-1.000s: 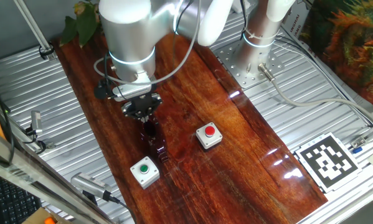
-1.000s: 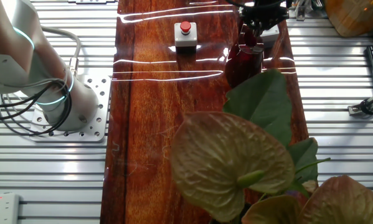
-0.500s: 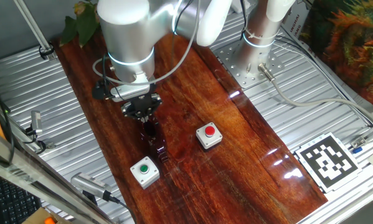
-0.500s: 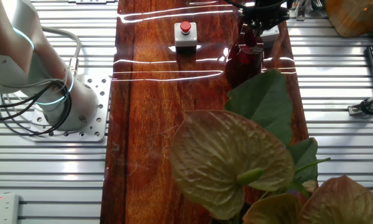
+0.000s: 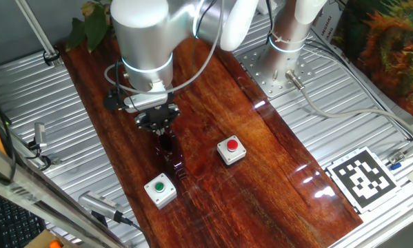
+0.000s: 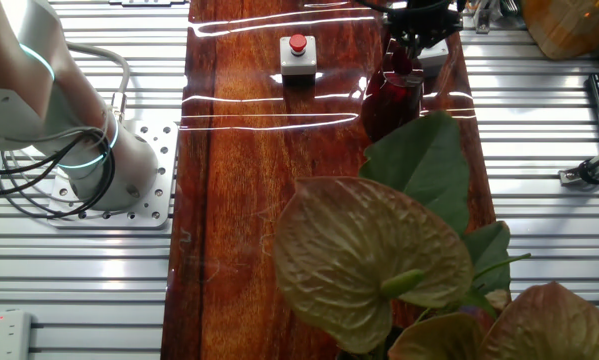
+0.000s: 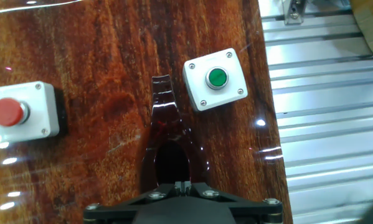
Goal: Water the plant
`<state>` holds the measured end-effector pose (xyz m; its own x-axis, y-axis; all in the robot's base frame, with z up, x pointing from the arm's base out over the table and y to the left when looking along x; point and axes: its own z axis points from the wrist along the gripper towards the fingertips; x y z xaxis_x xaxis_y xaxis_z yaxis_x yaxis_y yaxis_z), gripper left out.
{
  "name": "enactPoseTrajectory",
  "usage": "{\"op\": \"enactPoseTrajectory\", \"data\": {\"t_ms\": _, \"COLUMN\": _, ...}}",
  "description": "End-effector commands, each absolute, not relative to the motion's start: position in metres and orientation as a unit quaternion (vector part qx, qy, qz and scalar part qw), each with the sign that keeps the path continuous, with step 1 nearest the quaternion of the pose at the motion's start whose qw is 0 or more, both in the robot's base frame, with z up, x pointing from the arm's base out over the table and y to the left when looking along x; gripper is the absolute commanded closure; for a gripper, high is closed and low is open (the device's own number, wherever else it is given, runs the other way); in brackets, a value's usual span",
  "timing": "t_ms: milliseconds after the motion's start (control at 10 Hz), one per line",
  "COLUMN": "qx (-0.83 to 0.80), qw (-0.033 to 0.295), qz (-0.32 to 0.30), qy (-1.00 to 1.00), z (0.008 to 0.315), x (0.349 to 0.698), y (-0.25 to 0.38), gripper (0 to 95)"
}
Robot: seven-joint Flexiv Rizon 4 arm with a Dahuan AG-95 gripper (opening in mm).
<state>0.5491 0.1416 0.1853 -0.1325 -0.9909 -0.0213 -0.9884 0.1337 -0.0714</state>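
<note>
The plant (image 6: 379, 265) fills the 5 o'clock corner of the other fixed view, leaves broad, pot hidden; in one fixed view only leaves (image 5: 89, 27) show at the 11 o'clock end of the tabletop (image 5: 213, 131). The tool (image 7: 181, 185) appears pressed together on the rim of a dark red vessel (image 7: 167, 149); contents not discernible. The plant lies well apart from the tool. The hand view shows the vessel's spout just beside a green button box (image 7: 216, 78), with a red button box (image 7: 21, 115) at 9 o'clock.

Bright, sharp frames; white glare streaks across glossy tabletop (image 6: 259, 110).
</note>
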Motion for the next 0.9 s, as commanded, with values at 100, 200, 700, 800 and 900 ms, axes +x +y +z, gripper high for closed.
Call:
{"op": "enactPoseTrajectory", "data": {"t_ms": 100, "qx": -0.658, "qw": 0.023, "qz": -0.032, "qy": 0.752, "z": 0.1855, "x": 0.5489, "y": 0.1413, "gripper": 95.0}}
{"op": "enactPoseTrajectory", "data": {"t_ms": 200, "qx": -0.656, "qw": 0.024, "qz": -0.032, "qy": 0.754, "z": 0.1855, "x": 0.5489, "y": 0.1413, "gripper": 95.0}}
{"op": "enactPoseTrajectory", "data": {"t_ms": 700, "qx": -0.634, "qw": 0.030, "qz": -0.044, "qy": 0.771, "z": 0.1855, "x": 0.5489, "y": 0.1413, "gripper": 95.0}}
{"op": "enactPoseTrajectory", "data": {"t_ms": 800, "qx": -0.629, "qw": 0.036, "qz": -0.045, "qy": 0.775, "z": 0.1855, "x": 0.5489, "y": 0.1413, "gripper": 95.0}}
{"op": "enactPoseTrajectory", "data": {"t_ms": 900, "qx": -0.633, "qw": 0.039, "qz": -0.046, "qy": 0.772, "z": 0.1855, "x": 0.5489, "y": 0.1413, "gripper": 95.0}}
